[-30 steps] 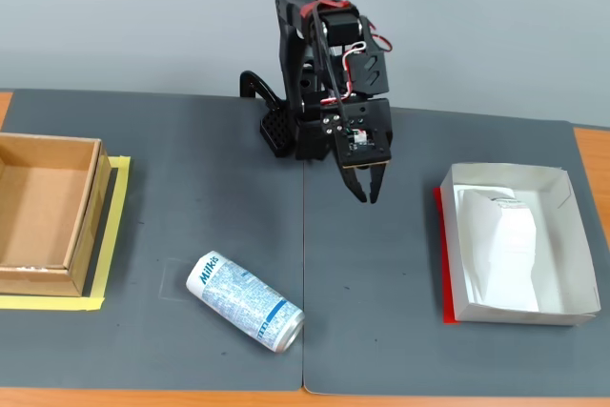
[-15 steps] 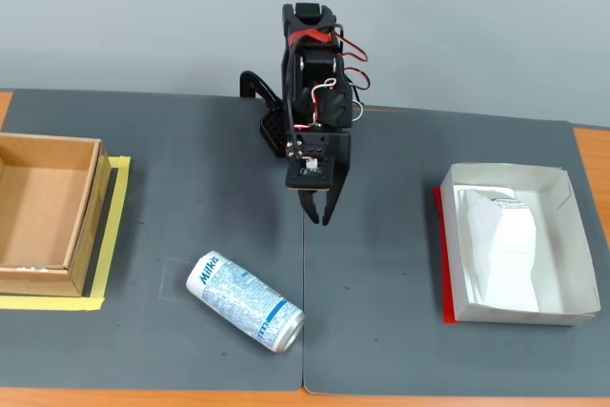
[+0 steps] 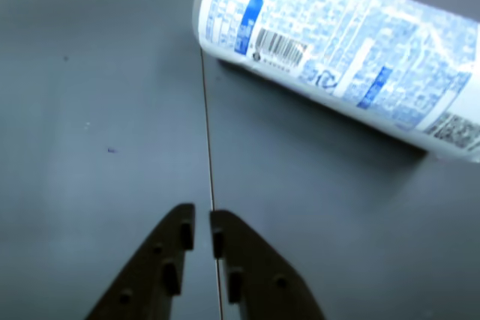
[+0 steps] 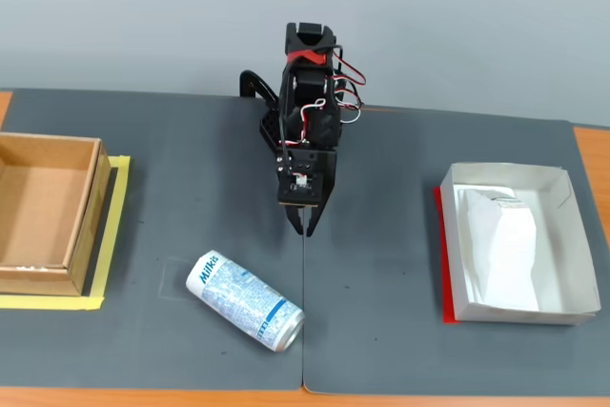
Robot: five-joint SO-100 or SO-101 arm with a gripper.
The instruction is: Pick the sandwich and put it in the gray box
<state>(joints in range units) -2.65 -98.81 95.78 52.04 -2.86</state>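
Note:
The white sandwich (image 4: 507,247) pack lies inside the gray box (image 4: 564,213) at the right of the fixed view. My gripper (image 4: 304,225) hangs over the middle of the dark mat, far left of the box, near the seam between the two mats. In the wrist view my gripper (image 3: 199,231) shows its black fingers almost together with only a thin gap and nothing between them. Neither sandwich nor box appears in the wrist view.
A blue-and-white Milkis can (image 4: 245,301) lies on its side below and left of the gripper, also filling the top right as the can (image 3: 345,43) in the wrist view. A brown cardboard box (image 4: 38,212) on yellow tape sits at the left edge.
The arm has swung left from near the gray box toward the mat's centre seam and dipped lower. The sandwich stays in the box; the can has not moved.

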